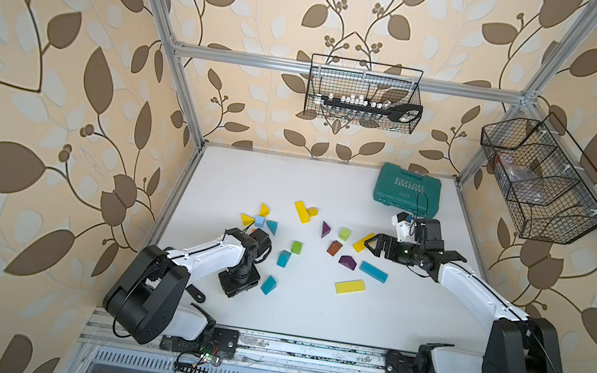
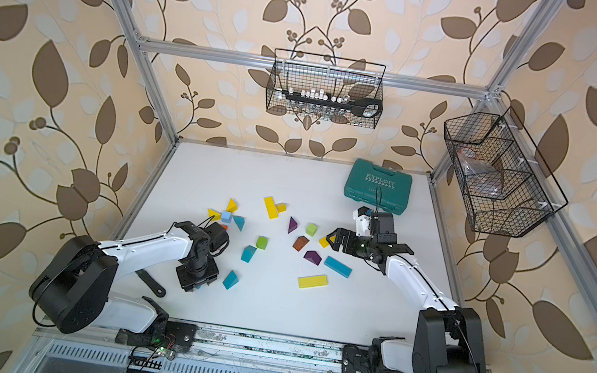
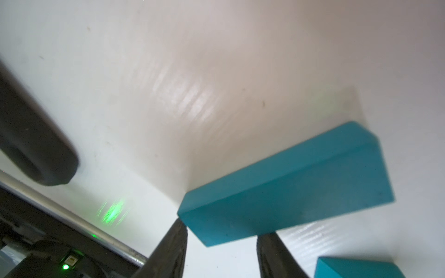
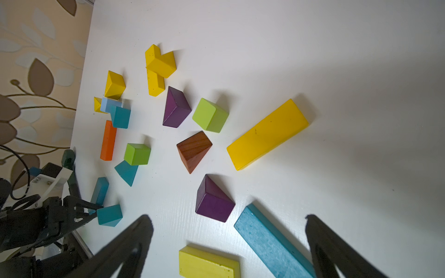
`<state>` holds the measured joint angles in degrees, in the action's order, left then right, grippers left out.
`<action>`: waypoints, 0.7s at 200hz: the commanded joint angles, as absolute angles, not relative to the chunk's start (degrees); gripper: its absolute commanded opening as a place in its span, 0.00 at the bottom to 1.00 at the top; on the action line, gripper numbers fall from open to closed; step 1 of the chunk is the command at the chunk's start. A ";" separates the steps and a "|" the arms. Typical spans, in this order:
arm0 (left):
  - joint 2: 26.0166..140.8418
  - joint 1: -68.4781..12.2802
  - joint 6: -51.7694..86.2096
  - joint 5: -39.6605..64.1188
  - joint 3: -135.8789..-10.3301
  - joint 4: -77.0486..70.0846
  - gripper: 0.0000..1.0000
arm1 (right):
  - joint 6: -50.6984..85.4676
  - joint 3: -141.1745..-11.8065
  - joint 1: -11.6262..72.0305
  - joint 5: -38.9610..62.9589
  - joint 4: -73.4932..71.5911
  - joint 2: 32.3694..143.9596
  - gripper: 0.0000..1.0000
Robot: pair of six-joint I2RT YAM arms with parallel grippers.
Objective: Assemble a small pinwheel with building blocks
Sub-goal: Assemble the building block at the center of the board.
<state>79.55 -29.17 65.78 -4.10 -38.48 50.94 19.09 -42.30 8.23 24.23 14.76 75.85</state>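
Observation:
A pale-blue cube (image 1: 259, 221) sits at the table's left with two yellow wedges (image 1: 264, 209) and a teal wedge (image 1: 272, 226) around it. An orange bar (image 4: 107, 140) lies beside them. My left gripper (image 3: 221, 238) points down near the front left. Both its fingertips (image 3: 175, 231) touch the end of a teal bar (image 3: 289, 187) and table shows between them; a grip cannot be told. A teal wedge (image 3: 356, 268) lies close by. My right gripper (image 4: 227, 220) hangs open above a purple wedge (image 4: 214, 199), a long teal bar (image 4: 269, 240) and a yellow bar (image 4: 207, 263).
More blocks are scattered mid-table: green cubes (image 1: 296, 247), a brown wedge (image 1: 334, 247), yellow bars (image 1: 301, 211). A teal case lettered EXPLOIT (image 1: 407, 191) stands at the back right. A black handle (image 1: 196, 294) lies by the left arm. Wire baskets (image 1: 363, 93) hang on the frame.

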 commanded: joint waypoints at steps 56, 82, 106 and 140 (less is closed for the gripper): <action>85.89 -27.25 64.47 -4.31 -41.26 46.57 0.46 | 19.37 -41.52 8.03 24.61 14.50 77.01 1.00; 87.41 -26.93 64.98 -4.13 -42.10 46.17 0.46 | 19.42 -41.66 8.07 24.61 14.50 77.31 1.00; 87.87 -26.56 66.00 -3.87 -42.11 45.36 0.46 | 19.35 -41.64 8.03 24.69 14.55 77.34 1.00; 88.07 -26.27 67.48 -4.29 -42.11 45.65 0.47 | 19.42 -41.71 8.03 24.94 14.41 77.64 1.00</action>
<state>85.54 -26.94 65.28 -3.75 -43.46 50.17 19.09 -42.30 8.23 24.25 14.76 76.84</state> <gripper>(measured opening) 0.465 0.995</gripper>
